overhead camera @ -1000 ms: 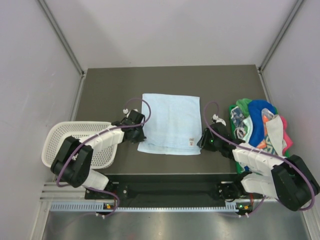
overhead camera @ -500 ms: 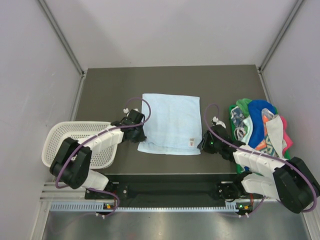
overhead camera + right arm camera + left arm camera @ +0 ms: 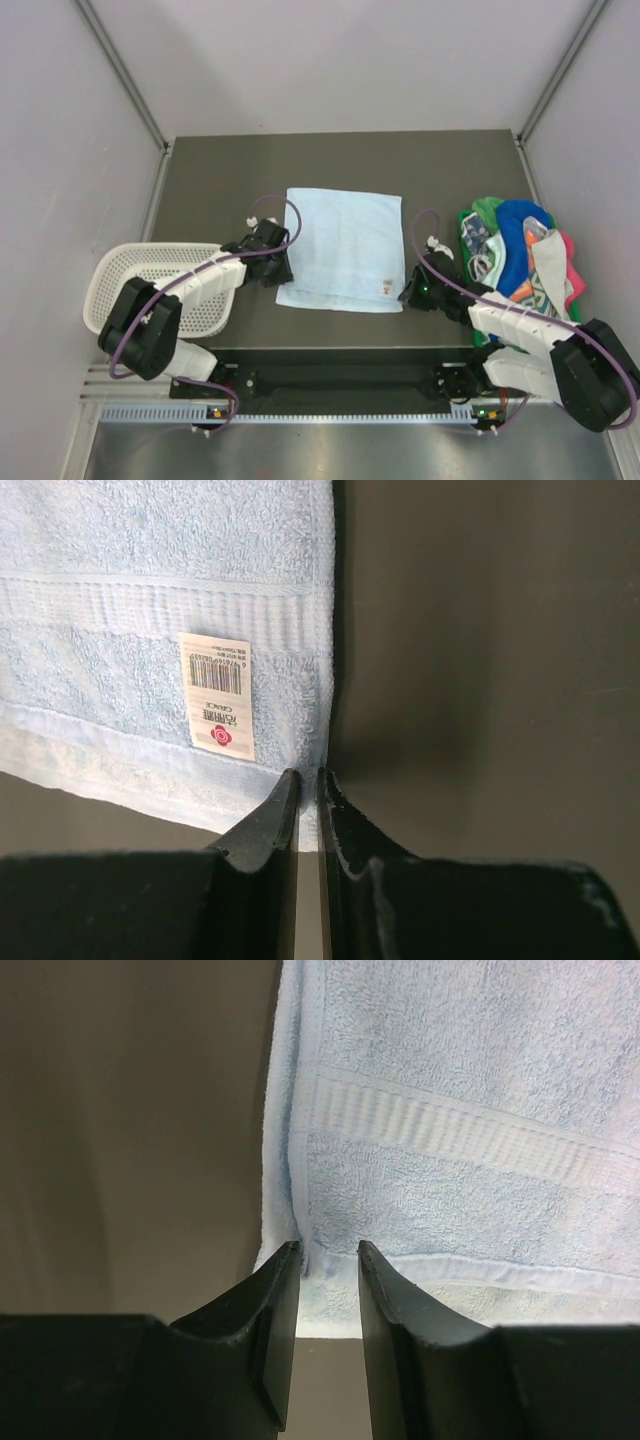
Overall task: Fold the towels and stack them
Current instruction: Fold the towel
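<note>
We see the pale blue towel (image 3: 345, 245) lying flat at the middle of the table (image 3: 220, 180). Our left arm stretches low toward 1 o'clock, the left gripper (image 3: 329, 1250) at the towel's near left corner, its fingers (image 3: 275, 1300) slightly spread either side of the hem. Our right arm reaches low toward 10 o'clock; the right gripper (image 3: 308, 775) pinches the near right corner, jaws almost together. The other towels (image 3: 515, 255) sit heaped at 3 o'clock, the basket (image 3: 130, 265) at 8 o'clock

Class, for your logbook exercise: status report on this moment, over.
Left gripper open, astride towel's near-left corner. Right gripper shut on near-right corner. Towel flat mid-table. Nothing in the way; other towels piled far right.
</note>
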Available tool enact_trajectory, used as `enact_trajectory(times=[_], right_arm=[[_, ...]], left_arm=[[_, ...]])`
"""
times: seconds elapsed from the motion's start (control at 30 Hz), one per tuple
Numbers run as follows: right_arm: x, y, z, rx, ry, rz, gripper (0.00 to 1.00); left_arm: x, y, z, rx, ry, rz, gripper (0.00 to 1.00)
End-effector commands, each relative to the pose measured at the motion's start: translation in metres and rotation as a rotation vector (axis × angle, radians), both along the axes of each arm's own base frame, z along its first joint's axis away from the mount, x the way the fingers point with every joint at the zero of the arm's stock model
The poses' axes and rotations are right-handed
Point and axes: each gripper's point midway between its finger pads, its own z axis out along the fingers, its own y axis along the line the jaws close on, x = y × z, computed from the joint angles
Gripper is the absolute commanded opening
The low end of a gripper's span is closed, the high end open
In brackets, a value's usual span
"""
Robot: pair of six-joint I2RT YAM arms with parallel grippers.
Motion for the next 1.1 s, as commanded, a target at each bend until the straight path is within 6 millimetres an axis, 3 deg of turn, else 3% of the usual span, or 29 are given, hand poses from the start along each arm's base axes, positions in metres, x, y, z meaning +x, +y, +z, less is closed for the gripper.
enact_trajectory(times=[0.0,0.27,1.07], right_arm=[[-0.005,-0.001,0.006,-0.030,0.012,0.018,0.00],[0.006,0.006,0.026,-0.017,-0.025,0.026,0.00],[0.026,0.018,0.058,0.004,-0.080,0.037,0.00]], left_arm=[[-0.001,0.001,0.009,0.003,-0.020,-0.009,0.36],[-0.002,0.001,0.006,0.003,-0.008,-0.015,0.36],[-0.009,-0.001,-0.008,0.021,0.028,-0.029,0.34]])
